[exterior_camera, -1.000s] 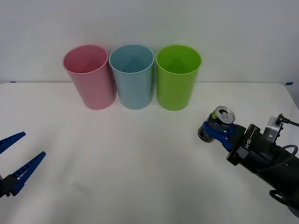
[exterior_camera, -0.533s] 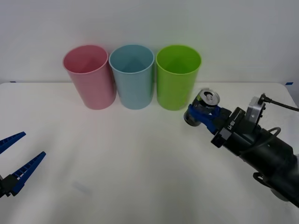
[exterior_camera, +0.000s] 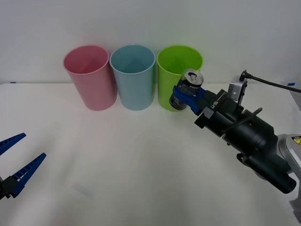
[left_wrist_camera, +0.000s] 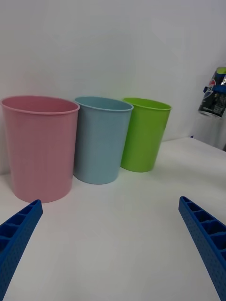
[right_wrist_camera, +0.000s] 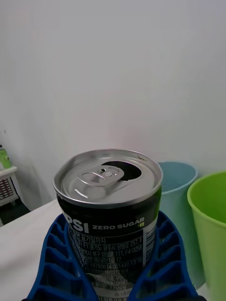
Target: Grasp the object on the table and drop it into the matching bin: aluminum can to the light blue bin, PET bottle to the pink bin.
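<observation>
My right gripper [exterior_camera: 192, 96], jaws clamped on the aluminum can [exterior_camera: 186, 88], has carried it off the table [exterior_camera: 117, 155] to the green bin, probably short of the light blue bin [exterior_camera: 133, 77]; left gripper [exterior_camera: 16, 162] idles open.

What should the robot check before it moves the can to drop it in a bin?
1. Can held firmly: ok. The right gripper is shut on the aluminum can, lifted off the table.
2. Right bin picked: ok. The light blue bin stands upright between the pink bin and the green bin.
3. Can over the light blue bin: not ok. In the front view it is in front of the green bin.
4. Light blue bin's mouth open: ok.
5. Other arm out of the way: ok. The left gripper is open, low at the table's near left.
</observation>
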You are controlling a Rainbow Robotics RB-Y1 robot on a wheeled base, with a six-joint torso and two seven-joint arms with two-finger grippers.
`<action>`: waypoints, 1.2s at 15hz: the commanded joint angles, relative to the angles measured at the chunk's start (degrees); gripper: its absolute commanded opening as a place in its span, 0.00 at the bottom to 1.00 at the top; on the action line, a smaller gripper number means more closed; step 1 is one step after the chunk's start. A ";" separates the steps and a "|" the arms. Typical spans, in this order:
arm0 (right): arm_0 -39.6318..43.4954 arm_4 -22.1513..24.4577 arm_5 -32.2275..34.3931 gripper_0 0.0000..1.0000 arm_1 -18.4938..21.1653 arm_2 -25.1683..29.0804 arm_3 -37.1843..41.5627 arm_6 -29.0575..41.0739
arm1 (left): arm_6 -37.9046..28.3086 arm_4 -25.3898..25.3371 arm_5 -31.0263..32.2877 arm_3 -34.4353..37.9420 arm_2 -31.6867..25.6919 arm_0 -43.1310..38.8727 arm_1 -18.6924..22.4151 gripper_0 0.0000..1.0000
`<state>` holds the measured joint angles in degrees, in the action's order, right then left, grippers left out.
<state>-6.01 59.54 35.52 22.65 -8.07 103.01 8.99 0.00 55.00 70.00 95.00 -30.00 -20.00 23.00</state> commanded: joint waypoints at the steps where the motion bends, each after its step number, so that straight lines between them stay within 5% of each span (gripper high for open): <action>1: -2.43 3.65 -0.98 0.00 -2.08 -0.46 0.00 3.93 | 0.00 0.00 0.00 0.00 0.00 0.00 0.00 1.00; 8: -8.41 7.25 -14.25 0.00 -3.93 -7.31 0.00 5.77 | 0.00 0.00 0.00 0.00 0.00 0.00 0.00 1.00; 18: -20.89 13.40 -17.06 0.00 -12.45 -6.88 -14.50 5.68 | 0.00 0.00 0.00 0.00 0.00 0.00 0.00 1.00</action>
<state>-25.94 72.23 18.68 11.08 -15.26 89.76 14.69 0.00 55.00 70.00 95.00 -30.00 -20.00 23.00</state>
